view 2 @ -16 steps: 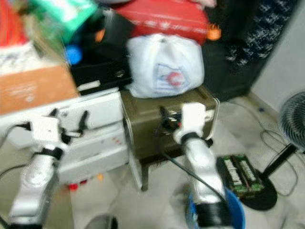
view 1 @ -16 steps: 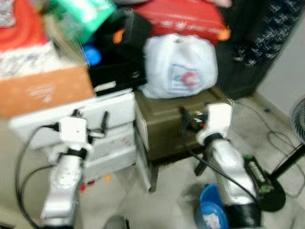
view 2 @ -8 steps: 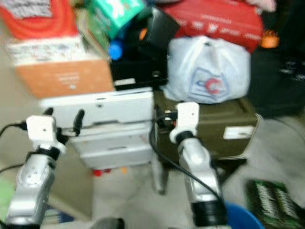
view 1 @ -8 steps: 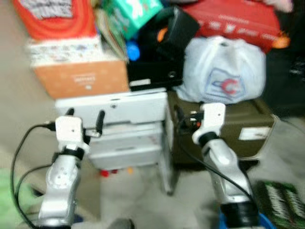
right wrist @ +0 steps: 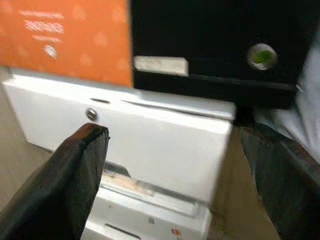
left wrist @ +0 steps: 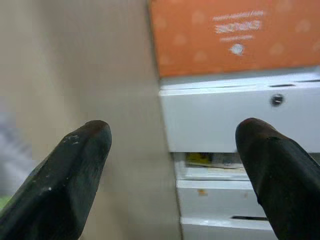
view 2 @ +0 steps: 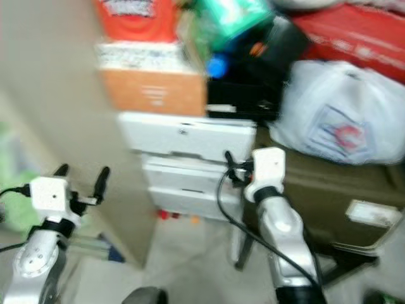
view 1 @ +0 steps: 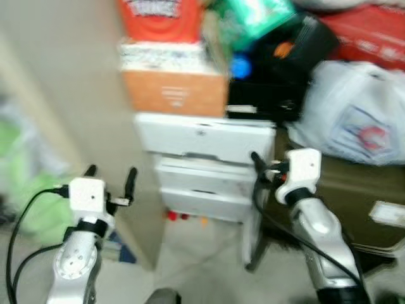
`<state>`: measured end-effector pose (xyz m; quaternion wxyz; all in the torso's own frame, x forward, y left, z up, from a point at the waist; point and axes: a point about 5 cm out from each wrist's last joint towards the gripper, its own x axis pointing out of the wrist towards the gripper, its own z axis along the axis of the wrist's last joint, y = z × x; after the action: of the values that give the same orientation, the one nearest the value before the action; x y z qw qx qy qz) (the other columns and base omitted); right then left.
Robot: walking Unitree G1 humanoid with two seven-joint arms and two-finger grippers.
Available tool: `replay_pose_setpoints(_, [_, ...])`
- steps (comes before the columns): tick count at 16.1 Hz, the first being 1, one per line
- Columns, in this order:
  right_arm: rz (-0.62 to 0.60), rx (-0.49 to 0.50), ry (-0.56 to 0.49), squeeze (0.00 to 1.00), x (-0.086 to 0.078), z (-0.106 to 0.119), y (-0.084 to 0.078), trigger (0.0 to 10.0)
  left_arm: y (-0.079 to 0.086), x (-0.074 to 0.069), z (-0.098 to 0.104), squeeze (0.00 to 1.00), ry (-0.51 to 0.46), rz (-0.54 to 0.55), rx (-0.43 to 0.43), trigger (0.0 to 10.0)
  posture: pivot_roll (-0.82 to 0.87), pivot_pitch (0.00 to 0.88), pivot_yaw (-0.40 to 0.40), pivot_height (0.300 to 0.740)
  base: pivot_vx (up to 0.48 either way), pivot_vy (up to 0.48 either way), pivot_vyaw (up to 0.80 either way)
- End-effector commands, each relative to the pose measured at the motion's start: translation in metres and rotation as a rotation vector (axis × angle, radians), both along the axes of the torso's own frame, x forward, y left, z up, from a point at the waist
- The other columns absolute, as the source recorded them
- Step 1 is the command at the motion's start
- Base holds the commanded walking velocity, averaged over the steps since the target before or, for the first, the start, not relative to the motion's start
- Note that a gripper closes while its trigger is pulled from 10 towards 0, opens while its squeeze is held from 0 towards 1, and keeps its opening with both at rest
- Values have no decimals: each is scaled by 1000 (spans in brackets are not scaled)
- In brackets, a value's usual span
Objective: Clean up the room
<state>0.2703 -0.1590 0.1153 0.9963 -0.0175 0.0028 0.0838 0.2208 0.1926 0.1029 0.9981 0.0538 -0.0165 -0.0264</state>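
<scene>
A: Item, change since a second ago?
B: Camera has swung to the robot's left; the things themselves have not moved. Blue bucket and fan gone from frame, beige wall (view 1: 57, 95) now alongside (views blurred).

A: Item, grippers?
B: Left gripper (view 1: 109, 178) and right gripper (right wrist: 175, 165): fingers spread wide, holding nothing.

A: Item, clutter?
B: Orange box (view 1: 174, 92) atop white drawer unit (view 1: 202, 164); white bag (view 1: 354, 123) on olive case (view 1: 354, 196). Judged: still surveying, nothing tidied yet.
</scene>
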Motion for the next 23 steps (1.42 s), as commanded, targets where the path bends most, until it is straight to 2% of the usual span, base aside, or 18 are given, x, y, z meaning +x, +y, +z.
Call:
replay_pose_setpoints(1, [27,3,-7,0,1,4,8,10000,3,3,7,0,-18,1,7,10000,-52,0,-11,740,0,0,800])
replay_pose_setpoints(3, [36,2,3,0,-2,4,7,10000,3,2,7,0,-14,-3,6,10000,-54,0,-9,740,0,0,800])
replay_pose_setpoints(5, [137,14,8,0,-8,4,15,10000,3,2,7,0,-10,-16,12,10000,-59,0,-9,740,0,0,800])
replay_pose_setpoints(6, [146,10,5,0,-8,4,15,10000,3,2,7,0,-10,-16,12,10000,-59,0,-9,740,0,0,800])
replay_pose_setpoints(8, [146,15,12,0,-7,4,15,10000,2,6,9,0,-19,-15,11,10000,-60,0,-17,740,0,0,800])
replay_pose_setpoints(23, [178,17,3,0,2,8,20,10000,-4,14,10,0,-38,-13,-6,10000,-57,0,-27,740,0,0,800])
